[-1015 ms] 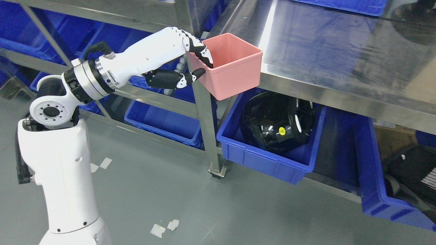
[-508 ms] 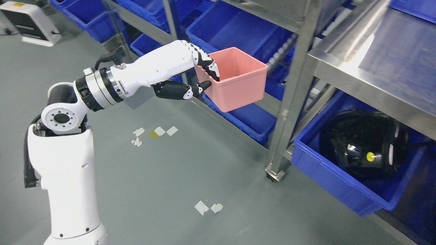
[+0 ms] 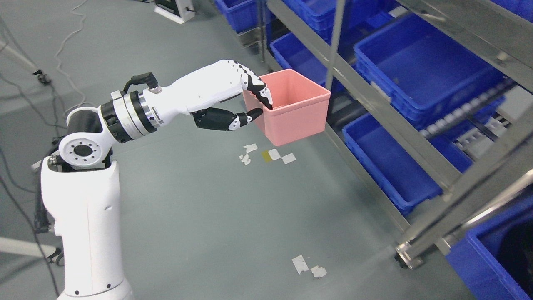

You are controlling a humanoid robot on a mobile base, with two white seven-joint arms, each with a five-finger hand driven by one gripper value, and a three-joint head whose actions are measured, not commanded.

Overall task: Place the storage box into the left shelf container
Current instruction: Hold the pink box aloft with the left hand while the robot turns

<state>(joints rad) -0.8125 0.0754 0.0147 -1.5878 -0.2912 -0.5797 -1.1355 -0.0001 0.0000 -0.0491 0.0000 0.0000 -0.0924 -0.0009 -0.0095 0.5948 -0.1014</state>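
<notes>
You see the left hand [image 3: 245, 98] pinching the near-left wall of the pink box [image 3: 291, 106]: the white fingers [image 3: 260, 89] hook over the rim and reach down inside, while the dark thumb presses on the wall from outside. The box hangs in the air, upright and open at the top, with nothing showing inside it. It is carried clear of the grey floor [image 3: 200, 216] and sits just in front of the shelf [image 3: 374, 100], whose slim metal post rises right behind the box's far corner. You cannot tell from this view whether the box touches the post.

The left arm comes in from the lower left of the picture, its white forearm stretched out level toward the shelf.

On the shelf you see blue bins [image 3: 420, 71] on several levels. One large bin lies on the middle level to the right of the box, another on the lower level below it, and more stand behind the box toward the top edge. At the lower right corner a further bin [image 3: 495, 258] holds something dark that is cut off by the frame.

On the floor, under the box, lie a few scraps of tape [image 3: 268, 156], white and one yellow. More scraps [image 3: 308, 266] lie near the shelf's foot at the lower right. Cables trail along the floor at the left edge
</notes>
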